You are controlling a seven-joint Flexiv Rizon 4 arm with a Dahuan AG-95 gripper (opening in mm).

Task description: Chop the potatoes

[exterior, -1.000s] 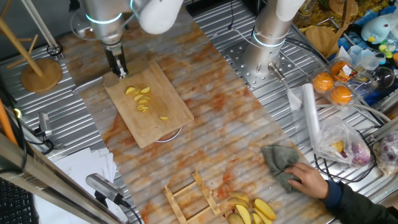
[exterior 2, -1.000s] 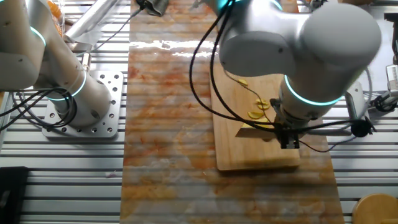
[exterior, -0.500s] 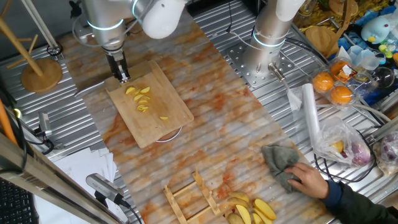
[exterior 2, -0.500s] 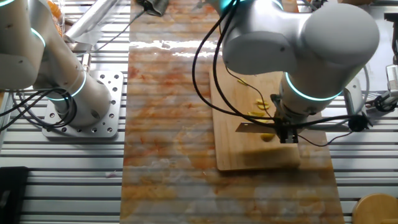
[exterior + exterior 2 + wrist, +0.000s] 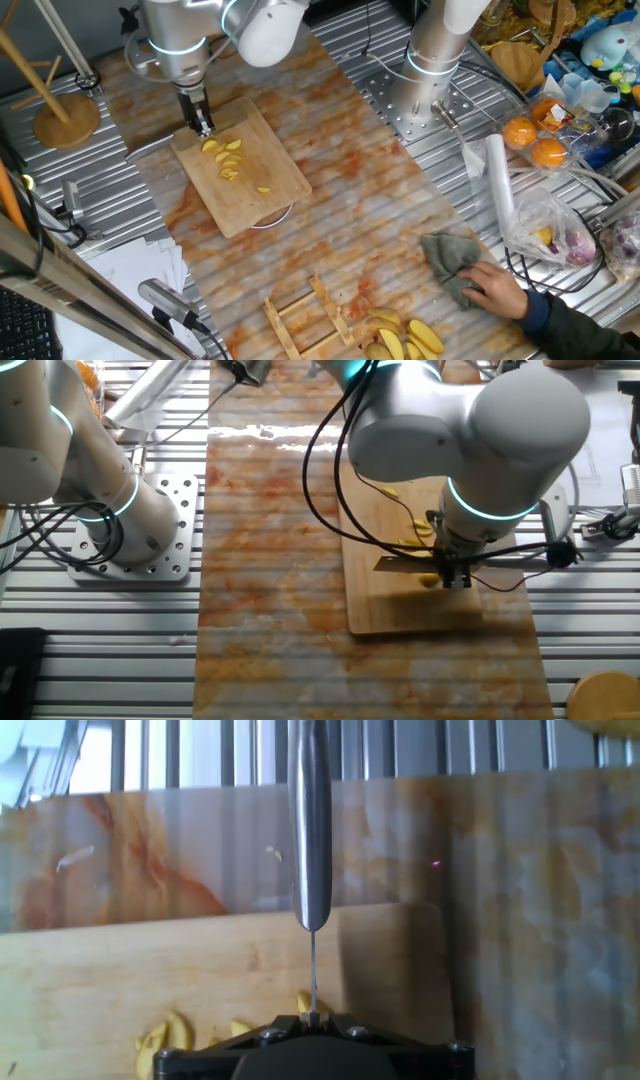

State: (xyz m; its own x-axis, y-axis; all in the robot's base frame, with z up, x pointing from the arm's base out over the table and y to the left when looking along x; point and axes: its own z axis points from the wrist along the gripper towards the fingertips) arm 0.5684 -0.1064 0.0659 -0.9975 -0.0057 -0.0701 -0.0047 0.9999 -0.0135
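Landmark: rectangular bamboo cutting board [image 5: 262,190] lying on the orange-streaked tabletop; every place below is given relative to it.
Potatoes: thin yellow potato slices and a small peeled lump [image 5: 228,158] sit on the board's top face, toward its far end as one fixed view sees it; one slice lies a little apart, nearer the board's middle. In the other fixed view the yellow pieces [image 5: 412,537] show just beside the arm's wrist.
Gripper: the two-finger gripper [image 5: 203,124] stands above the board's far end, pinching the blade of a steel kitchen knife [image 5: 310,825]; the fingers are pressed onto the blade, pointing down.
Knife: in the hand view the blade is seen edge-on over the board, the handle running out across the board's edge and over the tabletop beyond; in the other fixed view the blade lies flat-looking, level, just over the board beside the slices.
Step in hand: positioning the blade over the potato lump between cuts, I judge; whether the edge touches the potato cannot be told.
Next move: line the edge over the uncut lump, then press straight down to the wood, keeping the blade square so the piece does not roll.
Elsewhere: a person's hand [image 5: 498,288] rests on a grey cloth well away from the board.
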